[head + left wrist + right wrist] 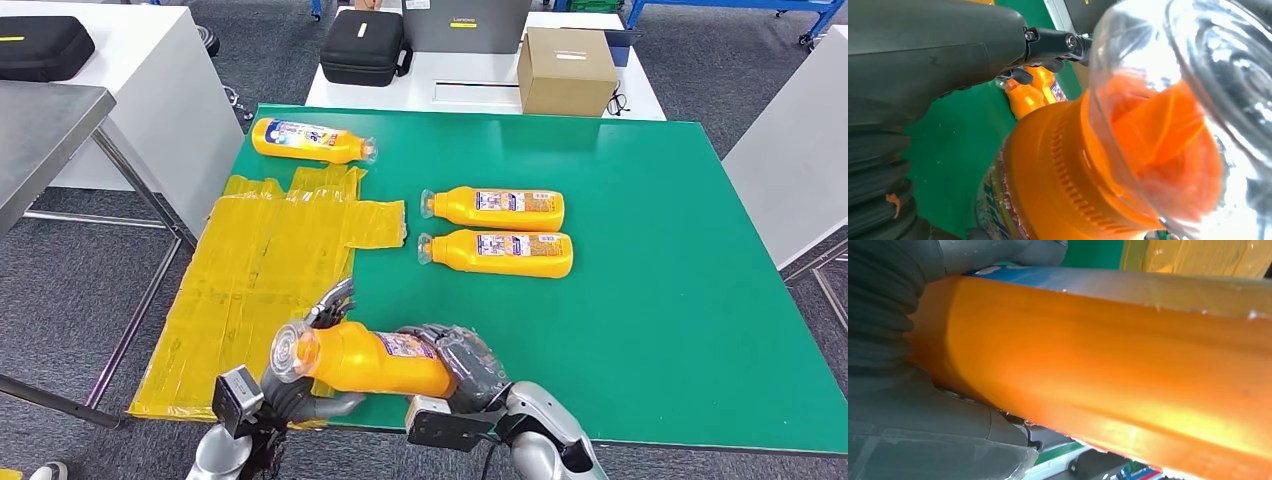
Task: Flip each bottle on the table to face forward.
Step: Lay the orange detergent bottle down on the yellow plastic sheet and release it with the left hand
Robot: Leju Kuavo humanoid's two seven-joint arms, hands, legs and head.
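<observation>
Held bottle: orange, lying sideways above the near edge of the worktop, clear cap toward the yellow sheet, label facing up; its print is too small to read.
Right hand: fingers wrapped around the held bottle's base end, gripping it.
Left hand: at the held bottle's cap end; dark fingers stand on the neck's far side and a grey thumb lies under it. Whether they actually clamp the bottle, I cannot tell.
Paired bottles: one and another lie side by side past the held bottle, toward the worktop's middle, caps pointing to the sheet, blue-and-white labels up, text unreadable.
Far bottle: beyond the held bottle at the far corner, cap pointing the other way.
Yellow sheet: crinkled, draped over the worktop's side edge just beside the held bottle.
Open room: bare green surface spreads wide on the held bottle's right-hand side.
Beyond the worktop: a cardboard box and a black case on a white table.
</observation>
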